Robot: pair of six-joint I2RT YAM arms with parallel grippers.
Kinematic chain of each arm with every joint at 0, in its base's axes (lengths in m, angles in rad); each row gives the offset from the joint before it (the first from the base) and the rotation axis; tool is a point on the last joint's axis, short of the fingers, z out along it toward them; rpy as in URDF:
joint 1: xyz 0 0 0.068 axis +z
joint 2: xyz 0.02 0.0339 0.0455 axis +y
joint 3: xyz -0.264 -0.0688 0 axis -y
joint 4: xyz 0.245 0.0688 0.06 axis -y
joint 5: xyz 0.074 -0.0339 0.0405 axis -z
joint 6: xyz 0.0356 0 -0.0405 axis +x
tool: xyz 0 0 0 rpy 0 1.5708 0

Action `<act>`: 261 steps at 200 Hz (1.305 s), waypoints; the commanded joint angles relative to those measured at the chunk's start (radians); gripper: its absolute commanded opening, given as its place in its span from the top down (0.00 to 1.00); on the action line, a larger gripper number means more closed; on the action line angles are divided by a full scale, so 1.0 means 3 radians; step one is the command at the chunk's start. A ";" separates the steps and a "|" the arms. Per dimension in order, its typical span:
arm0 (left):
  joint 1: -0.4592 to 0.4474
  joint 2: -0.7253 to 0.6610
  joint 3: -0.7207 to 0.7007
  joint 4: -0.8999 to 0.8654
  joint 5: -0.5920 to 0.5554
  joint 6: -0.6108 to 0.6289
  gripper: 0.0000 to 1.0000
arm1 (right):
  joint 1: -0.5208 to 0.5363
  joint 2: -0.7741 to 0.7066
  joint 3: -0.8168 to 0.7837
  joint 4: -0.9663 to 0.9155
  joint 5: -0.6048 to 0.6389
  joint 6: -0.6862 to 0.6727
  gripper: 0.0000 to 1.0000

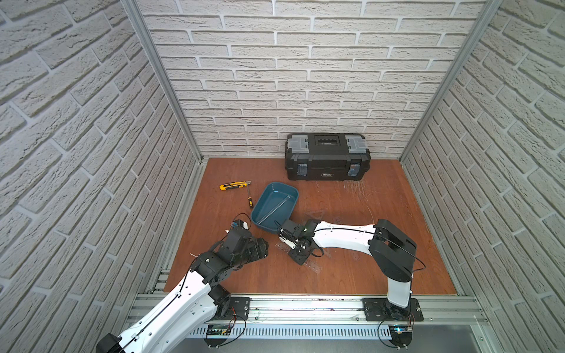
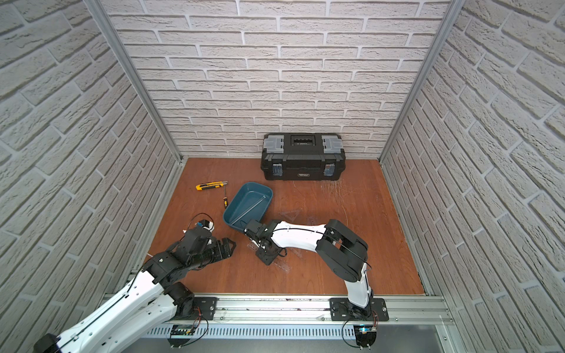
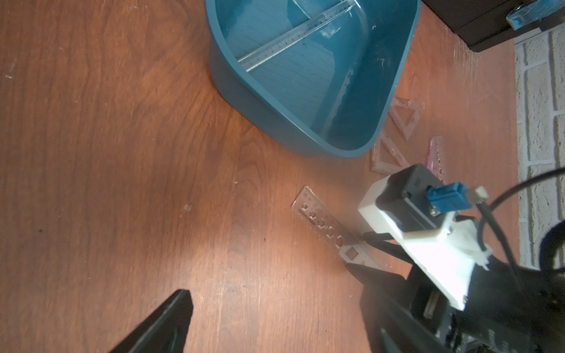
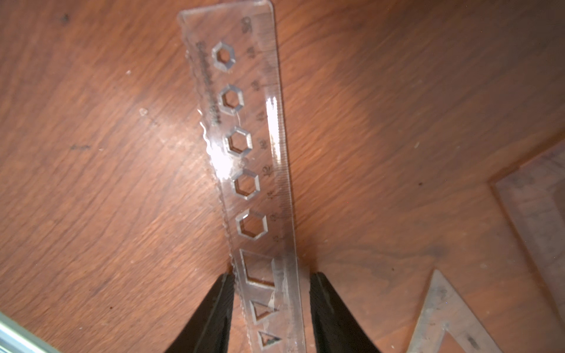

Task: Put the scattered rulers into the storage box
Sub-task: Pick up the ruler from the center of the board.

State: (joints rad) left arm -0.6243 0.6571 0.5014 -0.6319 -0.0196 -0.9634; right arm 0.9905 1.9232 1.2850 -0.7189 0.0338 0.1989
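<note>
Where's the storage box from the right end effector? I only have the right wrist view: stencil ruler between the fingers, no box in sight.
Observer: The storage box sits just ahead of the right end effector, slightly to its left.
Operator: Anything in it?
Observer: One clear straight ruler, lying diagonally inside.
Operator: Left arm?
Observer: The left end effector is open and empty, by the box's near end, left of the right one.
</note>
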 commanded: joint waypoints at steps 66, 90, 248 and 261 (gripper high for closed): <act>-0.0015 -0.0032 -0.0045 0.0020 -0.0050 -0.0003 0.09 | -0.0021 -0.0102 0.0053 0.0021 0.0002 0.0047 0.54; -0.0017 -0.0032 -0.0045 0.0020 -0.0047 -0.0005 0.09 | -0.0024 -0.0115 0.0048 0.0027 0.0009 0.0048 0.55; -0.0015 -0.0034 -0.0061 0.0025 -0.0048 -0.0006 0.09 | -0.0056 0.0027 0.0032 0.0012 0.0005 0.0038 0.55; -0.0016 -0.0037 -0.0066 0.0029 -0.0048 -0.0009 0.08 | -0.0059 0.0055 0.0030 0.0004 -0.0001 0.0032 0.55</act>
State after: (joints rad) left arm -0.6243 0.6571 0.5014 -0.6319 -0.0196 -0.9638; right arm 0.9764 1.9228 1.2850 -0.7181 0.0330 0.2031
